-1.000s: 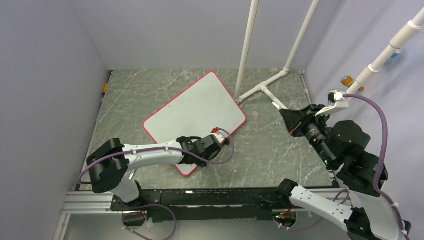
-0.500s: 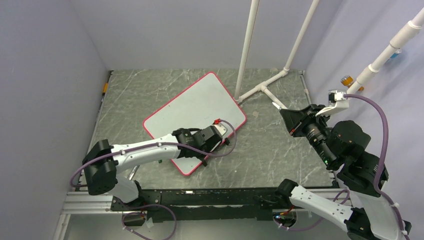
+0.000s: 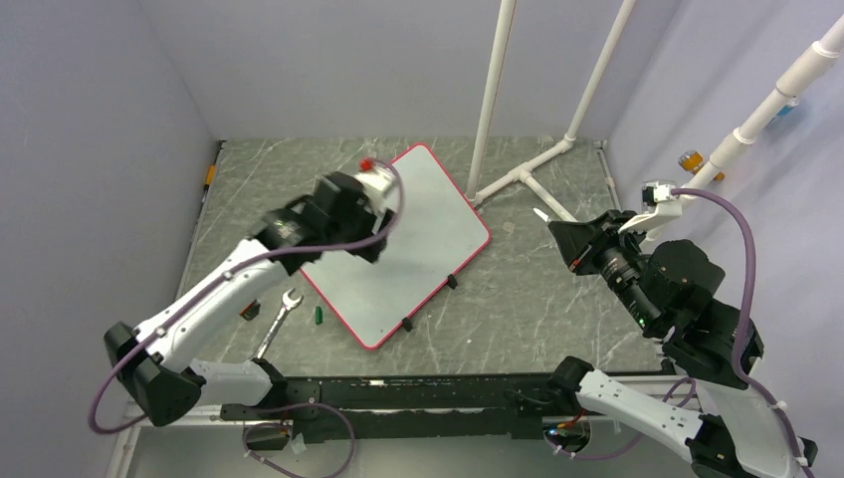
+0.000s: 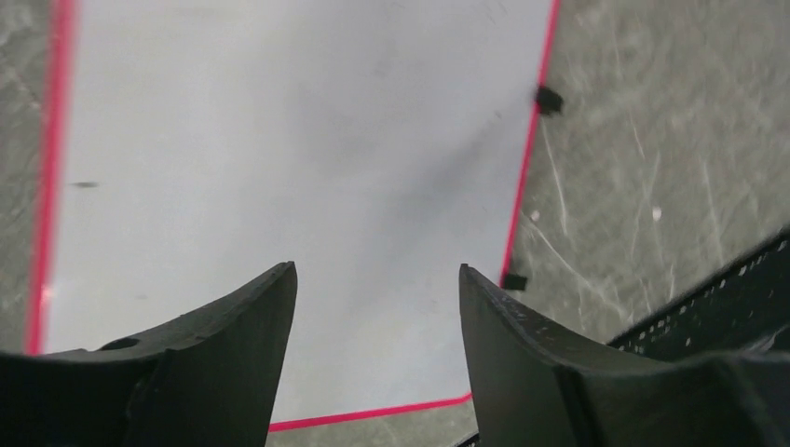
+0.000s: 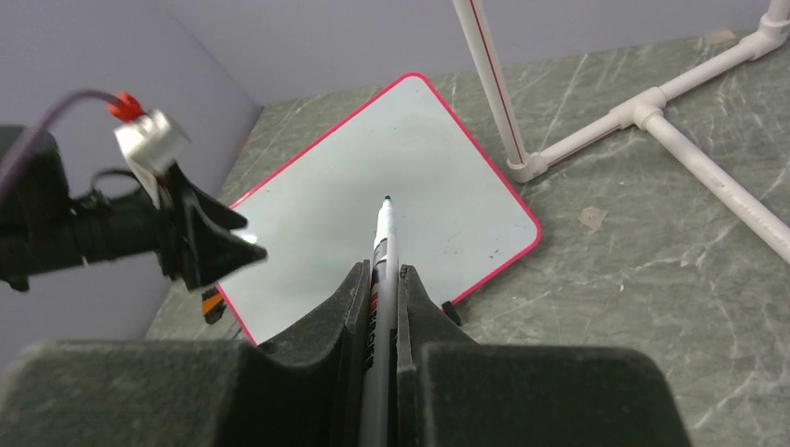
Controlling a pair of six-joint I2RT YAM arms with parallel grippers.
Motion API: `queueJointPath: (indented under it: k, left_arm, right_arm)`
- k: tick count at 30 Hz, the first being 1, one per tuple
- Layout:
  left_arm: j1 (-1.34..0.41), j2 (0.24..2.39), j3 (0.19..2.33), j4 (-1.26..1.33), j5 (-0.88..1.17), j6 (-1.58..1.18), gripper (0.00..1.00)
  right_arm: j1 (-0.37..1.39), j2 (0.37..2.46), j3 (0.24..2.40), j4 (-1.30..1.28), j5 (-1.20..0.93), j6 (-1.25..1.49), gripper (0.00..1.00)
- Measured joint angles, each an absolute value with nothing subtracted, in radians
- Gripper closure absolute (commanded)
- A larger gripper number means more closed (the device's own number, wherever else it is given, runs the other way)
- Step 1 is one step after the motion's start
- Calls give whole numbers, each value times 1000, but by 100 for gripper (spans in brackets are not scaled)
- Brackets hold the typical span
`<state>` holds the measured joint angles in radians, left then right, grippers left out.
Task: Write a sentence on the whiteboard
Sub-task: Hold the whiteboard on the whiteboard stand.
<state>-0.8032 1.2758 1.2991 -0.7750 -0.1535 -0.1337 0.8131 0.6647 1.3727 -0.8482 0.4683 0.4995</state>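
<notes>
The whiteboard point(image 3: 418, 249) lies flat and skewed on the marbled surface point(image 3: 557, 289), roughly mid-way across. One corner sits close to the foot of the white pipe frame point(image 3: 523, 177). It has a red rim all round, and two small black feet point(image 3: 451, 281) show on its near-right edge. From my overhead view its face reads plain white. The left arm is up in the air over the board's left side. The left fingers point(image 4: 233, 345) stand wide apart with nothing between them, and through that wrist camera I look down onto the board in the gap. The right arm sits off to the right, apart from the board. The right fingers point(image 5: 326, 326) are pinched tight on a marker point(image 5: 384, 233), which runs out forward with its dark tip aimed toward the board and not touching it. On the surface left of the board's near corner lie a wrench point(image 3: 278, 323) and, just beside it, a small green piece point(image 3: 318, 316) I cannot identify.
</notes>
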Motion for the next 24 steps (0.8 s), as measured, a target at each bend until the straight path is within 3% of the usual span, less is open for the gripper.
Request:
queueJointPath:
  k: [3,9,17,24]
  left_arm:
    - [-635,1231,1327,-767,-25,-112,18]
    - [-366,1198,1354,-720,239,-99,18]
    - [-27,1356,1355,-610,673,-136,29]
    - [86,1592,1364,-565,922,-174,35]
  right_arm:
    - [813,665,1367,-841,458,502,100]
    - [813,665,1365,-836,436,502,100]
    - [813,669,1346,-821,417,509,100]
    - [813,679,1326,-809,405,509,100]
